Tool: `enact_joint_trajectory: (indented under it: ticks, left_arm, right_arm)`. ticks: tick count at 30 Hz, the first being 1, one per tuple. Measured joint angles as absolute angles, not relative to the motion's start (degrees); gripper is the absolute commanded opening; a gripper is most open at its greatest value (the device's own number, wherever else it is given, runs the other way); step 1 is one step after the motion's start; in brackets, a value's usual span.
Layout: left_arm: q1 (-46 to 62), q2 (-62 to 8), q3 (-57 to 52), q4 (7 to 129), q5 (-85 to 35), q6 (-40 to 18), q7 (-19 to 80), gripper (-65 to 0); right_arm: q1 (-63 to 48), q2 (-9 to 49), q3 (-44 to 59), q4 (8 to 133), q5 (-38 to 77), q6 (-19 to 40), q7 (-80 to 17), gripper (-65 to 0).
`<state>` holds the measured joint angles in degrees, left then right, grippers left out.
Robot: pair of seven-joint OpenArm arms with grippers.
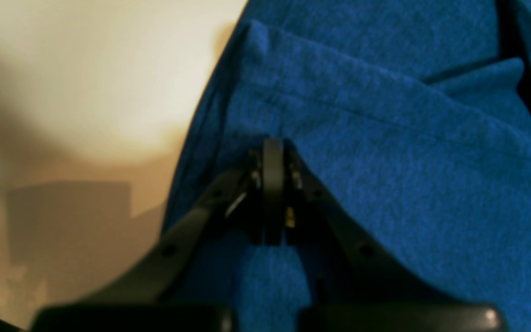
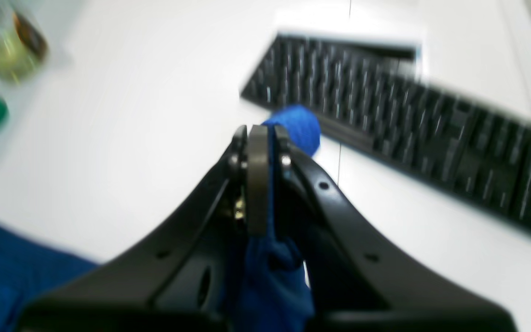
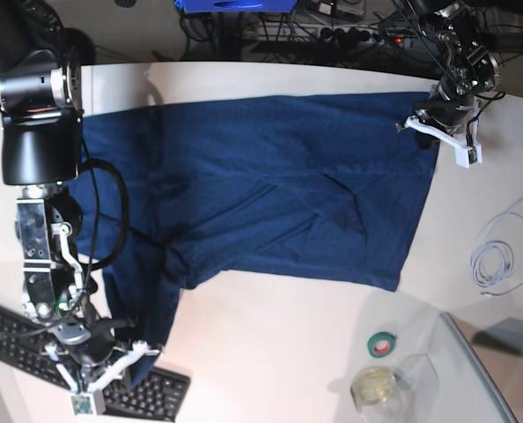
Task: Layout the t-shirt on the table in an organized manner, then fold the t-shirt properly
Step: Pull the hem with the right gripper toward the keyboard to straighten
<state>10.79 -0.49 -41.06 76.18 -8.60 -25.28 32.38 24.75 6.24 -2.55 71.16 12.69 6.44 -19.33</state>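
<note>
T-shirt [image 3: 270, 185]: navy, spread across the white table [image 3: 270, 335], one sleeve drawn toward the keyboard [image 3: 33, 344]. Left gripper [image 1: 272, 147]: jaws closed, a fold of the shirt's edge pinched at the far corner. Right gripper [image 2: 258, 138]: jaws closed, blue fabric clamped between them, a tuft protruding past the tips above the keyboard. Green tape roll [image 3: 383, 345], glass jar [image 3: 376, 385] and white cable [image 3: 504, 251] are noted beside the shirt.
</note>
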Motion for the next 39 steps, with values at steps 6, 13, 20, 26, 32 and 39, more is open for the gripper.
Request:
enact_joint_trajectory:
  ticks: [6,13,20,26,32,39]
  left_arm:
    - [10.79,-0.49,-41.06,76.18,-8.60,-25.28,32.36,-65.0]
    - [10.79,-0.49,-41.06,76.18,-8.60,-25.28,32.36,-65.0]
    - [10.68,-0.45,-40.84,76.18,-8.60,-25.28,32.36,-65.0]
    - [10.81,-0.49,-40.86,76.18,-8.60,-25.28,32.34,-65.0]
    - [10.83,-0.49,-40.86,76.18,-8.60,-25.28,32.36,-65.0]
    - [10.83,-0.51,-40.93,76.20,-8.60,-25.28,32.36,-65.0]
  right_arm:
    - [24.86,5.98,-2.55,71.13,12.67,6.44,-15.64,-65.0]
    - [24.69,6.44,-8.93,71.05,12.62,6.42,-12.51,-65.0]
    - [21.71,4.80,-22.92,67.83,13.04,6.48,-12.47,-64.2]
    - [21.65,3.95,-28.77,62.85,13.04,6.61,-15.22,-41.4]
    - [21.54,4.75,-29.10,65.30,13.06,6.48,-20.18,-13.8]
    - [25.26,0.64,-11.31,54.06,12.60,-0.78,-18.13,-19.8]
